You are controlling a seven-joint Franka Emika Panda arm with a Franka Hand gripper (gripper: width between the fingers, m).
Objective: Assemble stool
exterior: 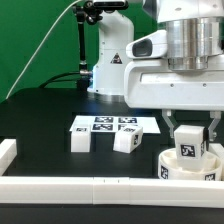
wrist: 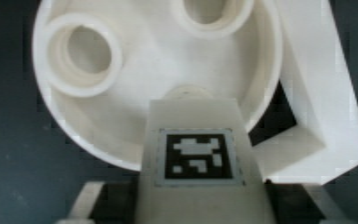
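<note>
Exterior view shows the gripper [exterior: 191,137] clamped on a leg [exterior: 189,150] over the round seat [exterior: 172,167].

Tally by kind
Three legs: first leg [exterior: 188,148] between the jaws, second leg [exterior: 80,140] and third leg [exterior: 125,141] well apart from the jaws, off to the exterior view's left. One seat [exterior: 203,173] just under the jaws, two round holes [wrist: 82,50] counted in it by the wrist view. One marker board [exterior: 105,124]. Two rails: near rail [exterior: 90,188] by the jaws, far rail [exterior: 7,152] well apart.
</note>
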